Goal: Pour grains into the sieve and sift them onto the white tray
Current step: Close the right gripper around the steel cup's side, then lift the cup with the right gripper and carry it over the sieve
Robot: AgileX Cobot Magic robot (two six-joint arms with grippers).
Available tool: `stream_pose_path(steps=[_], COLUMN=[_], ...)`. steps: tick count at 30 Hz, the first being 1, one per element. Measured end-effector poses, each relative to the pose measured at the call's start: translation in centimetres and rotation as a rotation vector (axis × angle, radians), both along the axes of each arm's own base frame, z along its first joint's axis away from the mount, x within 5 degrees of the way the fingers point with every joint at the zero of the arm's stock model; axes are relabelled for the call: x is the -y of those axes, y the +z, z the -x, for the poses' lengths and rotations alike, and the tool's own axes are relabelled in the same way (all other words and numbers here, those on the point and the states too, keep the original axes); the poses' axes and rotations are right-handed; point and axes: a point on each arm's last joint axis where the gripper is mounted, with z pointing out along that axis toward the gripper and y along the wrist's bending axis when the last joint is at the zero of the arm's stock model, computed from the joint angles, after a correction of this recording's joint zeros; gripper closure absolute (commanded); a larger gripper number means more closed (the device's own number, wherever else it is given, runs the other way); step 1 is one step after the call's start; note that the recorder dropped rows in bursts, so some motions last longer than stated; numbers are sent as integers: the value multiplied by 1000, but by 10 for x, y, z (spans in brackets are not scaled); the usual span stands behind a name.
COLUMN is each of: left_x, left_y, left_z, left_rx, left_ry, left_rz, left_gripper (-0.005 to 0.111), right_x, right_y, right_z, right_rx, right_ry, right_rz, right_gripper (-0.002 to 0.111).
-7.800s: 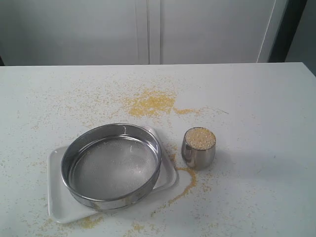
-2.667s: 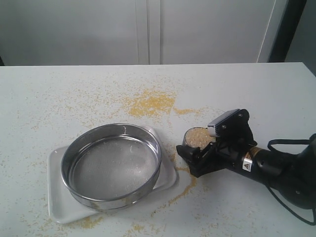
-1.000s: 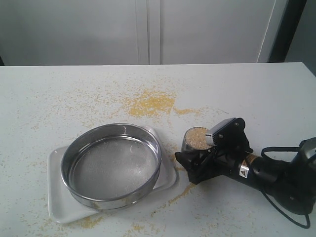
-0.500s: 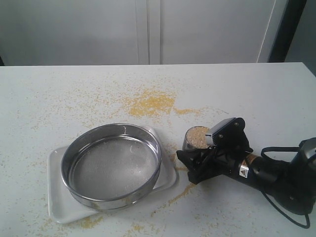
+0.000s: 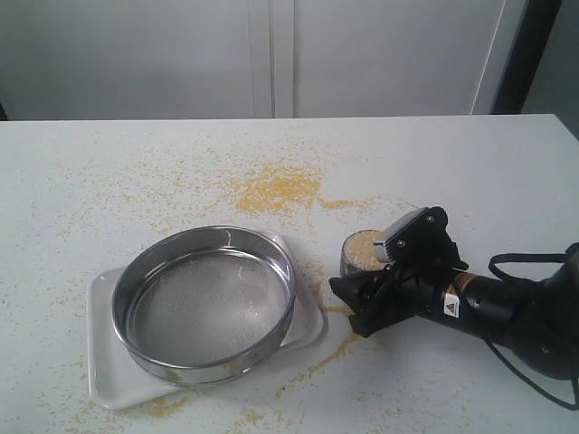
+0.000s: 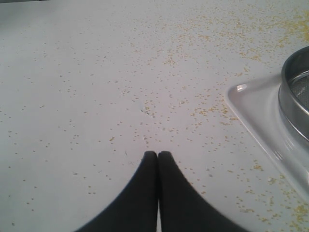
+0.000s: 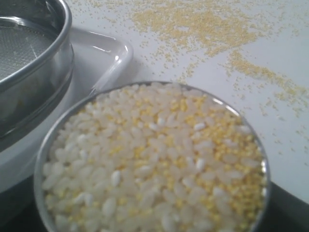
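Observation:
A small steel cup [image 5: 351,264] heaped with the grains [image 7: 154,159], white rice-like pieces mixed with yellow granules, stands just right of the sieve [image 5: 206,307]. The wide steel sieve rests on the white tray [image 5: 109,380], and its mesh looks bare. My right gripper [image 5: 360,284] lies low over the table with a black finger on each side of the cup, shut on it. In the right wrist view the cup fills the picture, beside the sieve [image 7: 29,58] and a tray corner [image 7: 104,58]. My left gripper [image 6: 158,154] is shut and holds nothing, over bare table near the tray [image 6: 256,111].
Spilled yellow granules lie in a patch [image 5: 276,190] behind the cup, with a curved trail [image 5: 339,339] in front of the tray's right side. Loose grains speckle the white table [image 5: 470,172]. A white cabinet wall stands behind the table's far edge.
My right gripper has come down and left to the cup, and has gone from fully shut to open at the cup's width. The sieve and tray have stayed in place.

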Motion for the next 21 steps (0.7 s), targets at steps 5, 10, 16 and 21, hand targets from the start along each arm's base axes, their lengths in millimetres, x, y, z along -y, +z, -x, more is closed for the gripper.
stream_pose_path(steps=[5,10,16,21], left_x=[0,0,0,0], left_y=[0,0,0,0], left_z=[0,0,0,0], left_rx=[0,0,0,0], left_ry=[0,0,0,0], left_rz=[0,0,0,0], left_gripper=[106,106,106,106], right_x=[0,0,-2,-5], right_y=[18,39,59,72], right_z=[1,3,10,16], right_rx=[38,76,94,106], right_ry=[25,32,86,133], right_rz=[23,18,19,-6], right_gripper=[108,108,108,108])
